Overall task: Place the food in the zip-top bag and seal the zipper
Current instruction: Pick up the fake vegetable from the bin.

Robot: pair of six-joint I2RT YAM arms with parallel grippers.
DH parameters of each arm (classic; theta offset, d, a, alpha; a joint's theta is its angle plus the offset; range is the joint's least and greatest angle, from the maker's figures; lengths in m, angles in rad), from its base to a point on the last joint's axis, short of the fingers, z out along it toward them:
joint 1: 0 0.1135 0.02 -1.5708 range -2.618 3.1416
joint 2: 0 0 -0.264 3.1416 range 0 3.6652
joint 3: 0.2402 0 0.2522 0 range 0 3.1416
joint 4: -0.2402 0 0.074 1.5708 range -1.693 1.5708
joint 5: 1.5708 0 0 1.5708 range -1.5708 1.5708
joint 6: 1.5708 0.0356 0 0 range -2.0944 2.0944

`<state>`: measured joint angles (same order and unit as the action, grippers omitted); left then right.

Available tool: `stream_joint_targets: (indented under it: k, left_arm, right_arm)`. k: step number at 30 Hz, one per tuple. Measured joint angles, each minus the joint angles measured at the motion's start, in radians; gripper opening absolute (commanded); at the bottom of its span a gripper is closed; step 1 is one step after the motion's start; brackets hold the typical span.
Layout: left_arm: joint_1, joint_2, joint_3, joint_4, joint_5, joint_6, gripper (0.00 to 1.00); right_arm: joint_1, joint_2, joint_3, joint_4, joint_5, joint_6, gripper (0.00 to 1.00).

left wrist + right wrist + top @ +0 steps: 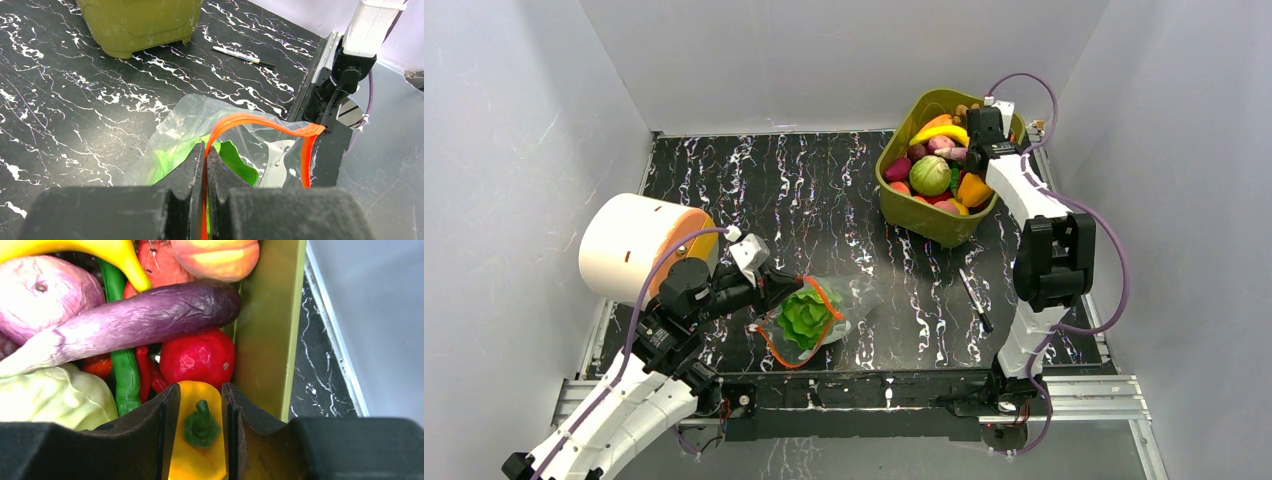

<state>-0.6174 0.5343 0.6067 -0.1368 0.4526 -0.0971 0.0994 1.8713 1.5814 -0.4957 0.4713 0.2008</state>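
The clear zip-top bag (849, 310) lies on the dark marbled table near the front, mouth held open, with the green lettuce (804, 318) inside. My left gripper (792, 287) is shut on its orange-red zipper (829, 298). In the left wrist view my gripper (205, 147) pinches the zipper (260, 120) and lifts it above the lettuce (235, 160) in the bag (200, 112). I cannot make out the slider tab. My right gripper (972, 160) is down in the olive tub (924, 225). In the right wrist view it (200, 390) is closing on a yellow pepper (200, 450), below a purple eggplant (150, 320).
The tub (265, 315) holds several other toy foods: a banana, a cabbage (50, 395), a red fruit (197, 357), a green pepper. A pen (975, 300) lies on the table right of the bag. A white-and-orange cylinder (634, 245) stands at the left.
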Motion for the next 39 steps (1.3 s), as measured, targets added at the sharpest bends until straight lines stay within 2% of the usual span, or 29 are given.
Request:
stream_joint_targets:
  k: [3,15,24,31,39]
  left_arm:
    - [0.000,0.003,0.000,0.001,0.000,0.000,0.00]
    - [0.000,0.012,0.000,0.001,0.000,0.000,0.00]
    - [0.000,0.013,0.000,0.002,0.000,-0.002,0.00]
    - [0.000,0.026,0.000,0.037,-0.048,-0.043,0.00]
    - [0.000,0.121,0.049,0.043,-0.114,-0.130,0.00]
  right_arm:
    - [-0.011,0.000,-0.019,0.013,-0.034,0.013,0.31]
    - [-0.019,0.000,-0.042,0.053,-0.066,0.038,0.00]
    - [-0.019,-0.045,-0.058,0.066,-0.109,0.023,0.00]
    - [-0.016,-0.150,-0.058,0.068,-0.136,0.002,0.00]
    - [0.000,-0.265,-0.061,0.052,-0.158,-0.014,0.00]
